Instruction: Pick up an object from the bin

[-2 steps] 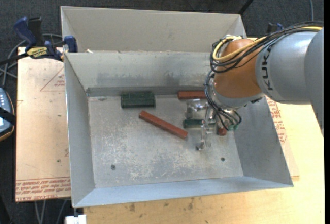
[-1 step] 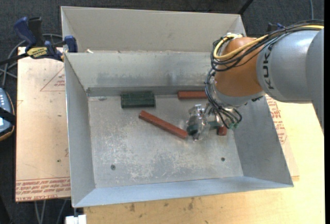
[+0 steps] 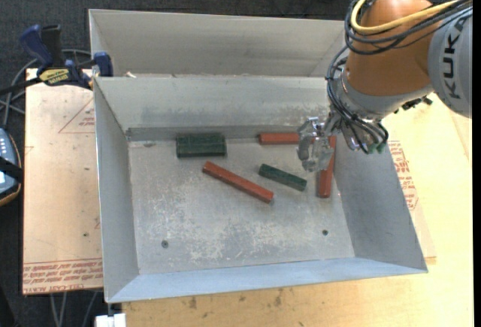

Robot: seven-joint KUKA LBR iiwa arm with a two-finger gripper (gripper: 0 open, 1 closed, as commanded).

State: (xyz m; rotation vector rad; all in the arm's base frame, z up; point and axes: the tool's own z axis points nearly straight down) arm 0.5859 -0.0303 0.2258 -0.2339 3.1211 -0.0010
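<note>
Starting with the big stuff: the grey bin (image 3: 225, 96) takes up most of the view, and the arm (image 3: 391, 55) with its orange cover reaches in from the right, low over the back right part of the bin floor. Out in the middle lie a long red bar (image 3: 237, 182) and, behind it, a dark green block (image 3: 201, 146), both well apart from the action. Closer in are a small dark green bar (image 3: 283, 177) and a second red stick (image 3: 278, 138) along the back wall. The jaws hang right over the upper end of a short red stick (image 3: 325, 183) lying close to the right wall, so that's my guess for the pick. Honestly can't tell if the jaws are released or clenched, the wrist and cables hide too much. My worry: grabbing it at the end means it could pivot and slip out, and that sloped wall could block one side.
</note>
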